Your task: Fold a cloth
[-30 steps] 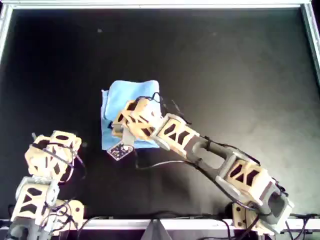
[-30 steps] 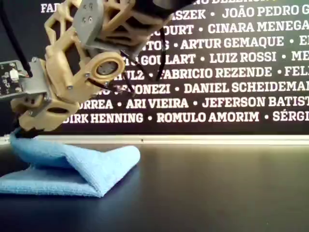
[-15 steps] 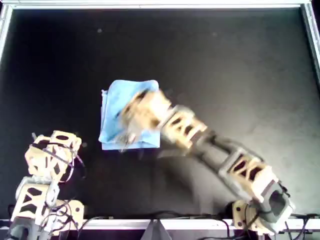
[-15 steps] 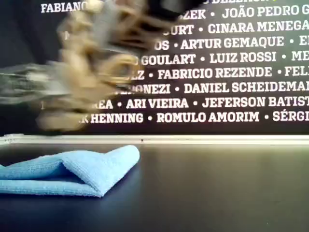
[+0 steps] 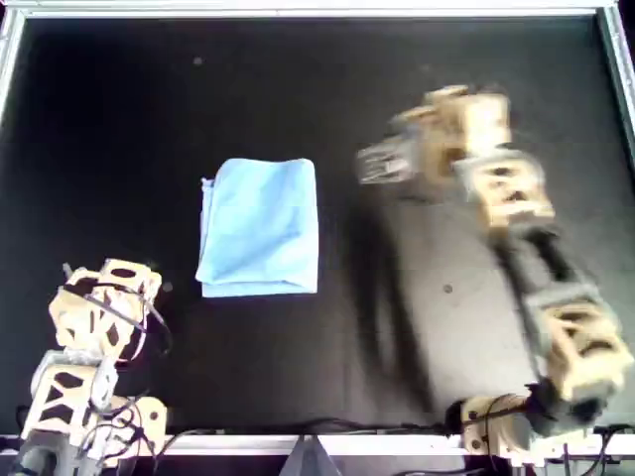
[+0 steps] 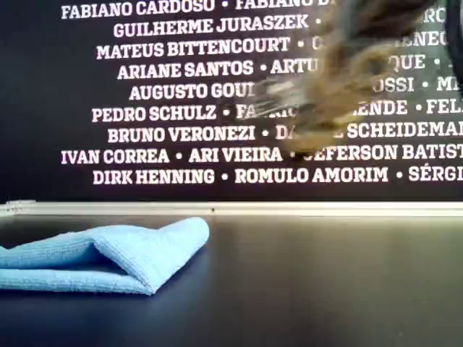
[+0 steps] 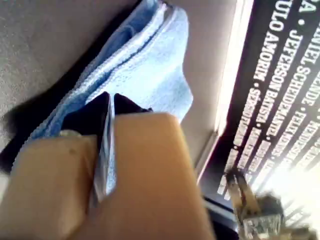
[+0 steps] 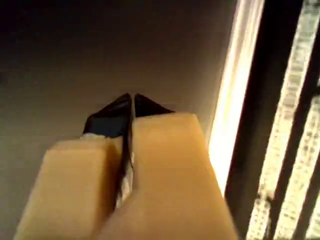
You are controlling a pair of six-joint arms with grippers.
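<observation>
The light-blue cloth (image 5: 260,226) lies folded into a rectangle left of centre in the overhead view, with nothing holding it. The exterior view shows the cloth (image 6: 123,253) as a low stack with a rounded fold facing that view's right. My right gripper (image 5: 412,149) is blurred by motion at the overhead view's upper right, well clear of the cloth. In its wrist view the right gripper (image 8: 132,97) is shut on nothing. My left gripper (image 7: 111,97) is shut too, pointing toward the cloth (image 7: 150,65) without touching it. The left arm (image 5: 104,307) sits at the overhead view's lower left.
A black mat (image 5: 397,327) covers the table, bounded by a pale metal rim (image 5: 317,10). A black banner with white names (image 6: 217,155) stands behind the far edge in the exterior view. The blurred right arm (image 6: 347,79) crosses in front of it.
The right gripper let go of the cloth's upper layer, which settled flat. The right arm then swung up and away to the overhead view's upper right. The left arm stayed put.
</observation>
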